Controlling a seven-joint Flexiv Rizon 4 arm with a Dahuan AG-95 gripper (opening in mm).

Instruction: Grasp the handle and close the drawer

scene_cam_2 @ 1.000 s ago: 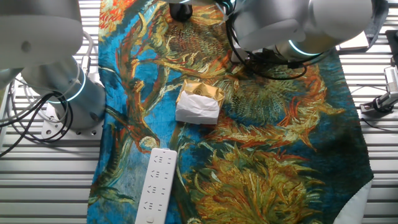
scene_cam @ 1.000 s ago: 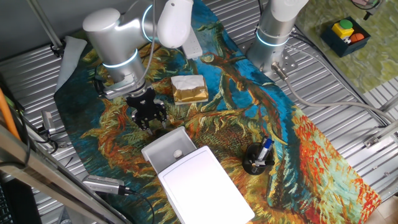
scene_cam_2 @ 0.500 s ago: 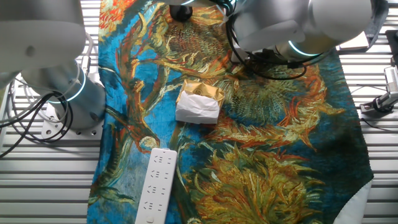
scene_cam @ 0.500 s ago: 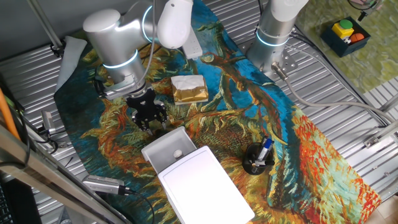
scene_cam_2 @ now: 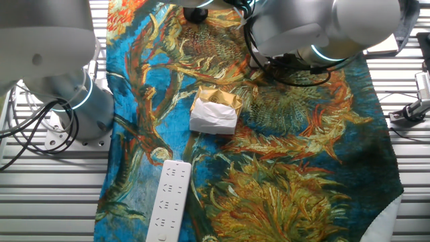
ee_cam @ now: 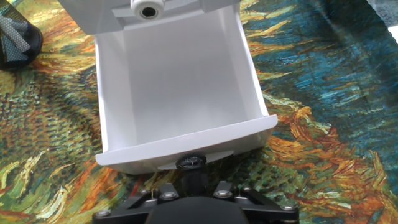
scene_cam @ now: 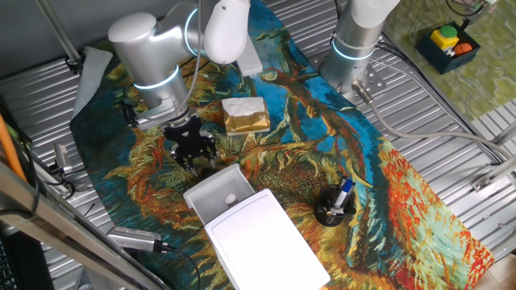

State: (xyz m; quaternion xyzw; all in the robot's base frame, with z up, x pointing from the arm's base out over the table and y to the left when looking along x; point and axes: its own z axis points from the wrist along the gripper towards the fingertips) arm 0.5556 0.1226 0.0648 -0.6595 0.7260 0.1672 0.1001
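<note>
On the painted cloth, near edge: white box (scene_cam: 270, 246), flat-topped.
Drawer (scene_cam: 216, 195): shallow white tray, pulled out of the box toward the arm; inside looks bare white in the hand view (ee_cam: 177, 93).
Handle (ee_cam: 191, 163): small dark knob, centre of the drawer's front lip, directly ahead of the hand.
Gripper (scene_cam: 196, 159): black, pointing down just beside the drawer's outer end; the fingertips fall outside the hand view, but it stands partly open; whether it has the knob cannot be told.
Tan-and-white block (scene_cam: 245, 115): mid-cloth, apart from the drawer; also in the other fixed view (scene_cam_2: 215, 111).
Black mesh cup (scene_cam: 333, 207): holds pens, right of the box.
Power strip (scene_cam_2: 169, 200): white, on the cloth edge.
</note>
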